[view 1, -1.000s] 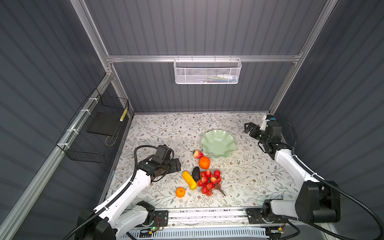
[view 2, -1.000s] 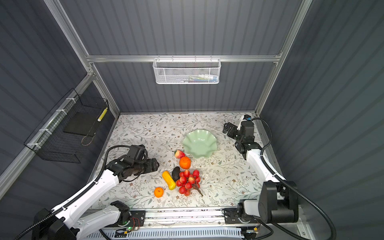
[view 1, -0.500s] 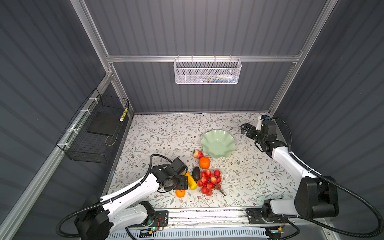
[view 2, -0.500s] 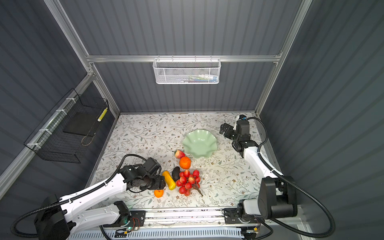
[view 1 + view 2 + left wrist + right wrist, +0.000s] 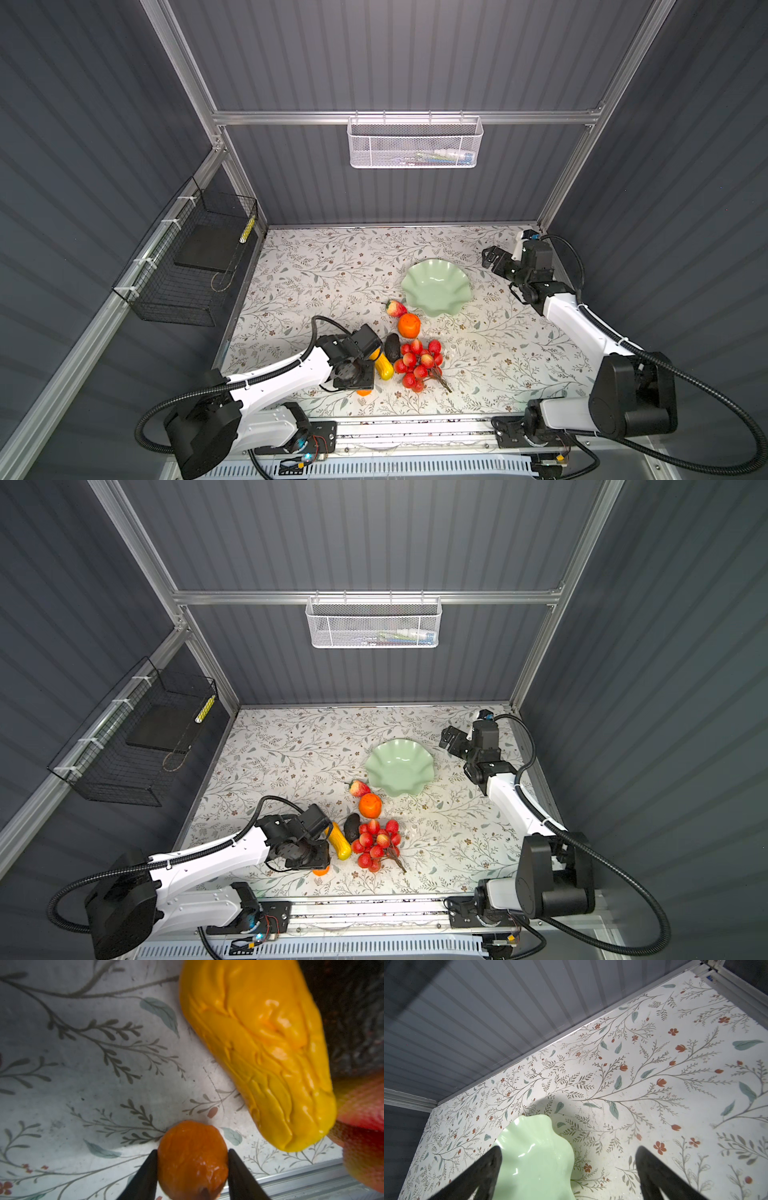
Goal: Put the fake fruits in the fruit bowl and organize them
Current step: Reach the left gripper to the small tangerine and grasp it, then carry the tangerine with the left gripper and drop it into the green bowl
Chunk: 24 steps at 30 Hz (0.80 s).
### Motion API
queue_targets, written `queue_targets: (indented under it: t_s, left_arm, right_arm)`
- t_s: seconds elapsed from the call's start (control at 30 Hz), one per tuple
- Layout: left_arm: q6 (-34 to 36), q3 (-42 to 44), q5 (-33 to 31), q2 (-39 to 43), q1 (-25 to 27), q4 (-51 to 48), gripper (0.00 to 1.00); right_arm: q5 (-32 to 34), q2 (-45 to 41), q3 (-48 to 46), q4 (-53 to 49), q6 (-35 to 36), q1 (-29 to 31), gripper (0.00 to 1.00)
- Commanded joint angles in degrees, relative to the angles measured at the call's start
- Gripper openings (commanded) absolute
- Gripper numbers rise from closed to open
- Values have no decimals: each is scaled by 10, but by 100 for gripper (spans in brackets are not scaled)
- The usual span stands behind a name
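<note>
L fingers point(image 5: 145, 1176) pinch small orange point(image 5: 192, 1159) nr front edge of surface point(image 5: 83, 1084), just beside yellow corn piece point(image 5: 259, 1053); R fingers point(image 5: 483, 1169) spread wide nr mint fruit bowl point(image 5: 533, 1153).

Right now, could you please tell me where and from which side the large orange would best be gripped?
Probably from above, jaws across the widest middle of the large orange, one on its left and one on its right. It is round, and the table is bare on those sides, while the strawberry sits just behind and the berries in front.
</note>
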<state>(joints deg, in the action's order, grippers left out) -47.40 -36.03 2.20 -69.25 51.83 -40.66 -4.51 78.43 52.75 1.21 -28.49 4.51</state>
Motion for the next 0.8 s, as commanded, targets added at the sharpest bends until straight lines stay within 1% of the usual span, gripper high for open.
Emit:
queue_targets:
  t_s: [0.0, 0.13, 0.23, 0.3, 0.4, 0.5, 0.57, 0.63, 0.77]
  left_arm:
    - [-4, 4, 1, 11, 3, -11, 43]
    - [10, -50, -25, 51, 4, -55, 39]
    - [38, -132, -75, 66, 2, -92, 39]
    - [72, -192, -107, 47, 2, -101, 36]
    - [134, -288, -138, -23, -1, -82, 36]
    - [200, -370, -134, -116, -15, -20, 36]
    - [239, -433, -110, -189, -30, 12, 36]
    - [270, -523, -100, -269, -42, 20, 36]
    - [320, -643, -58, -397, -56, 42, 36]
  right_arm:
    - [6, 10, 8, -1, -8, 3, 99]
    - [-1, 14, 9, 3, -14, 3, 99]
    - [4, 16, 14, -2, -8, 2, 99]
    - [7, 16, 18, -7, -4, 1, 99]
    - [7, 15, 20, -11, -4, 1, 99]
    - [5, 10, 19, -16, -7, 1, 99]
    - [7, 1, 18, -23, -6, 0, 99]
    - [7, -15, 12, -33, -5, -3, 99]
    - [1, -50, -7, -48, -2, -7, 99]
